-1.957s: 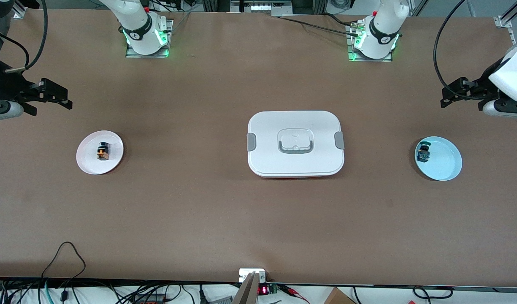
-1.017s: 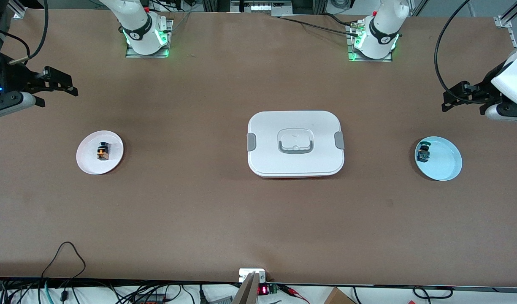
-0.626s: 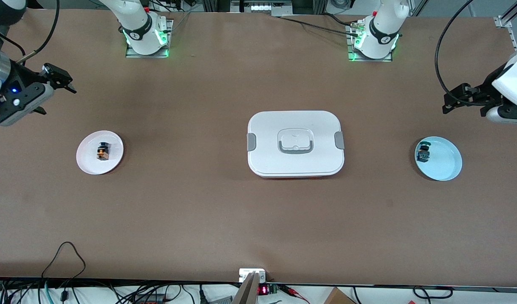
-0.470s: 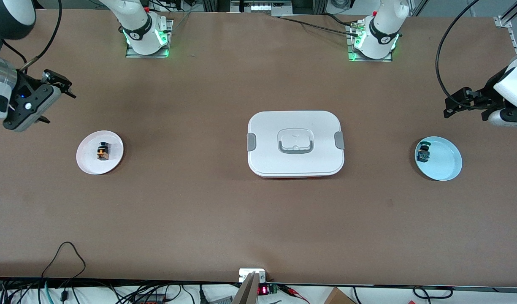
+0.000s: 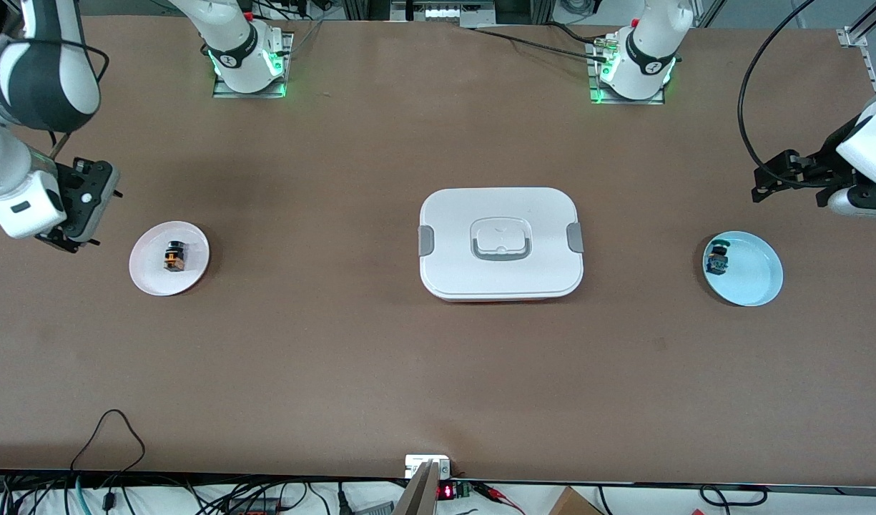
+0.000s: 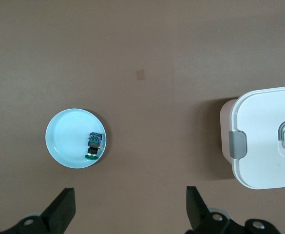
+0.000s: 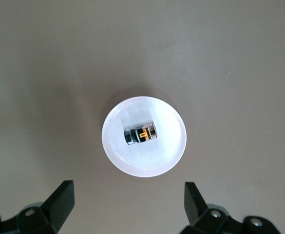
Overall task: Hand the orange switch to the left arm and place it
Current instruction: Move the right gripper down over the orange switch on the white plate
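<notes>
Orange switch (image 7: 141, 134) on pink plate (image 7: 169, 151), clear of spread right gripper (image 7: 127, 207) fingers; left gripper (image 6: 130, 212) likewise released.

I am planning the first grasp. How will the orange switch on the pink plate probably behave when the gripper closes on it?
The orange switch looks like a tiny hard block, so probably stiff and very light. It seems to lie on its side, loose on the smooth pink plate, so it may slide or tip if one finger touches first. The right gripper is open, with room on both sides.
</notes>
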`<move>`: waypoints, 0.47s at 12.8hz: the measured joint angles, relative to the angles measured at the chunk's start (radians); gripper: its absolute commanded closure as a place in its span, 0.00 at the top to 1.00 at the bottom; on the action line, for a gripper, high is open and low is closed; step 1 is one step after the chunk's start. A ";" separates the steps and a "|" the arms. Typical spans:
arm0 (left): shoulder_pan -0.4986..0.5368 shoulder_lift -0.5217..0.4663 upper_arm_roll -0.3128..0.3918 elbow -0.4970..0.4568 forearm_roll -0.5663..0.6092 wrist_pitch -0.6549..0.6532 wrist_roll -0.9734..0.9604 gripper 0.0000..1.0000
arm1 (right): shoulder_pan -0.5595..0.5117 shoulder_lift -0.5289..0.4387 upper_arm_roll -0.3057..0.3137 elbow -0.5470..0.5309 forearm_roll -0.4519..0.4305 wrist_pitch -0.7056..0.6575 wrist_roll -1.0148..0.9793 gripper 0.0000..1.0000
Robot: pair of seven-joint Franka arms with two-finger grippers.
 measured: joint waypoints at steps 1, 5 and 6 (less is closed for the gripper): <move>-0.001 0.000 -0.001 0.000 0.000 0.000 0.000 1.00 | -0.012 0.008 0.000 -0.038 -0.001 0.054 -0.023 1.00; -0.004 0.000 -0.008 0.001 0.000 0.000 0.000 1.00 | -0.039 0.071 -0.001 -0.156 -0.001 0.261 -0.123 1.00; -0.004 0.000 -0.013 0.002 0.000 0.000 0.000 1.00 | -0.043 0.098 -0.001 -0.169 -0.001 0.304 -0.138 1.00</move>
